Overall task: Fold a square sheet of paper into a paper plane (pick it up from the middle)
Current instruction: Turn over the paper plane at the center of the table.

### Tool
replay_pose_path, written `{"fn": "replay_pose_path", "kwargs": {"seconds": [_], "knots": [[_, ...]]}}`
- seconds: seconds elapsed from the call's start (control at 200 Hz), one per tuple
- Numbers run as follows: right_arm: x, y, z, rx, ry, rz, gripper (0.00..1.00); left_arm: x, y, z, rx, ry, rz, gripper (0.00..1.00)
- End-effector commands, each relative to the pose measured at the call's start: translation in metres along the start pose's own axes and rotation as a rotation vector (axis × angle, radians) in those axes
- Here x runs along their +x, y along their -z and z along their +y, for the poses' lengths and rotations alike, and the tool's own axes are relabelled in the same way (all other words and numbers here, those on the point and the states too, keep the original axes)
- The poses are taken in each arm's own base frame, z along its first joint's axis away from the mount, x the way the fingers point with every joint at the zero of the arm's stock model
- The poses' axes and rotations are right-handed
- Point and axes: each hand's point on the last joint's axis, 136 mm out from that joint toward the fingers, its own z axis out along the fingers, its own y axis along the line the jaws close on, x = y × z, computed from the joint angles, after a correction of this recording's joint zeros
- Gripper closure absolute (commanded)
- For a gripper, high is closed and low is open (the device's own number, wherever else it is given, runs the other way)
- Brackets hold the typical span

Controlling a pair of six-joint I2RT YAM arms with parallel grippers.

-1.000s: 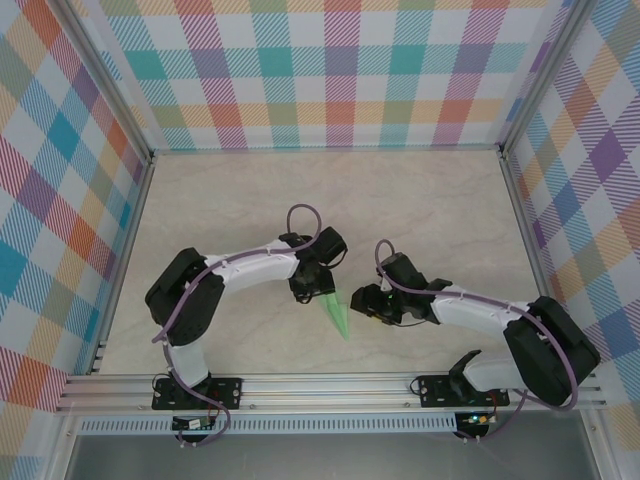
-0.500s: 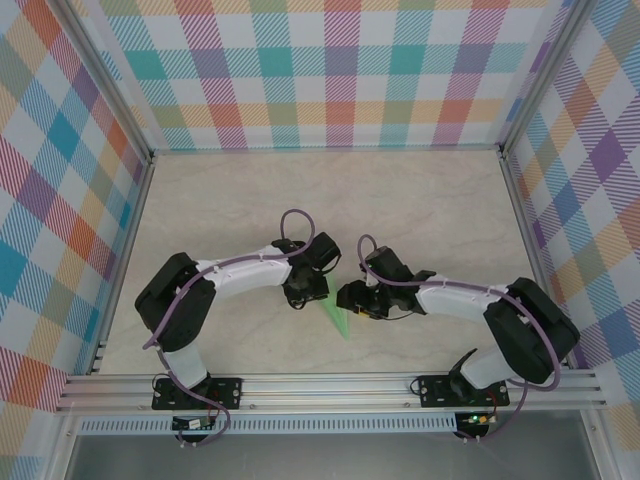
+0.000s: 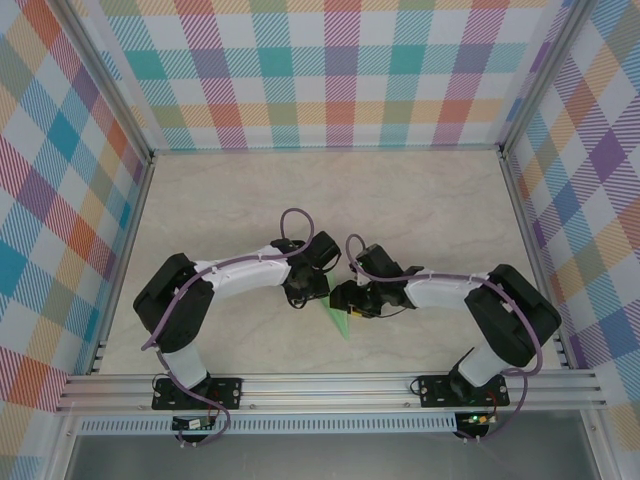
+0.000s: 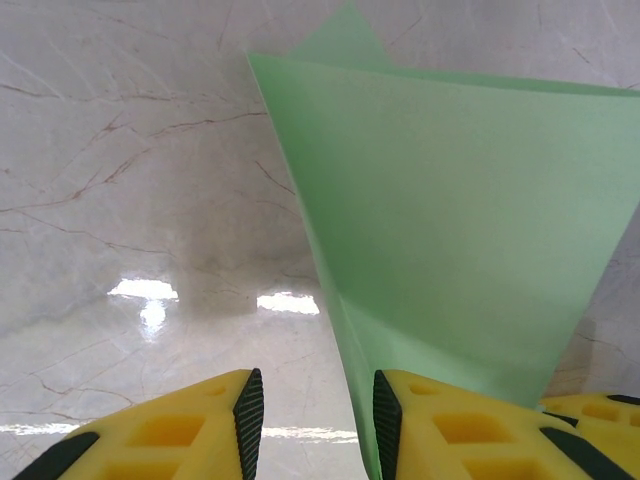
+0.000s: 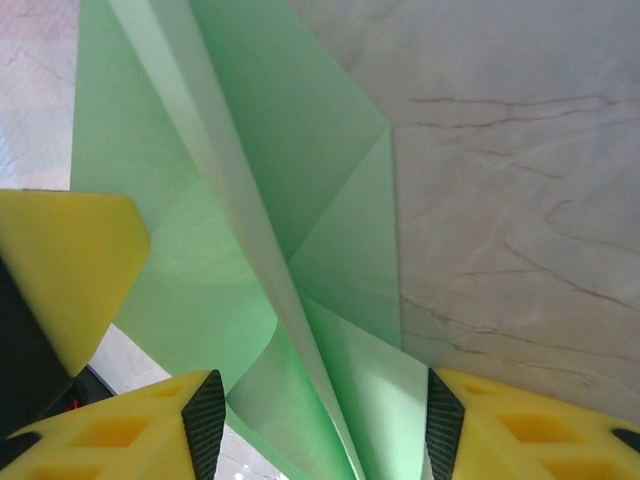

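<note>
Top view: both arms reach inward and meet near the middle of the worktop [image 3: 400, 200], towards its near edge.

Left arm [image 3: 240, 272]: the base is at near left and the upper link rises to a dark elbow block. The white forearm runs right and slightly away, with a purple cable looping over the wrist. The wrist bends down, so the left gripper [image 3: 308, 293] points at the worktop.

Right arm [image 3: 450, 290]: roughly mirrors the left. The base is at near right, the elbow block sits out to the right, and the forearm runs left and almost level. The right gripper [image 3: 342, 298] is just beside the left one.

Paper plane [image 3: 337, 320]: a light green folded dart lying on the worktop under and between the two grippers. Its narrow point aims at the near edge.

Left wrist view: the left gripper [image 4: 315, 388] has its jaws spread, with bare worktop showing in the gap. The paper plane [image 4: 450, 220] stands on the right side, its edge running down along the inner face of the right finger [image 4: 470, 430]. Nothing is pinched. I cannot tell whether the paper touches the pad.

Right wrist view: the right gripper [image 5: 320, 385] has its jaws spread wide, straddling the paper plane [image 5: 280, 150]. The centre crease and folded flaps run down between the two fingers. I cannot tell whether the pads touch it. One yellow finger [image 5: 60, 260] of the left gripper sits at the left, over the paper's edge.
</note>
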Motion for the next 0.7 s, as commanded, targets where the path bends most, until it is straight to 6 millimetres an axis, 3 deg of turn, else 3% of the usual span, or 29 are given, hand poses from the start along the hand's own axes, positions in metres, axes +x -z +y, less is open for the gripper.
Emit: {"fn": "replay_pose_path", "kwargs": {"seconds": [0.0,0.245,0.51,0.695], "knots": [[-0.002,0.0,0.022,-0.06,0.074,0.002,0.45,0.004,0.008,0.003,0.001,-0.005,-0.012,0.64],[0.001,-0.002,0.021,-0.026,0.106,0.0,0.48,0.004,0.007,0.005,-0.003,-0.001,-0.016,0.64],[0.0,-0.007,0.019,0.055,0.142,-0.005,0.63,0.004,0.009,0.005,0.0,0.001,-0.022,0.64],[0.0,-0.014,0.018,0.086,0.152,0.002,0.66,0.003,0.012,0.007,0.002,0.003,-0.032,0.64]]}}
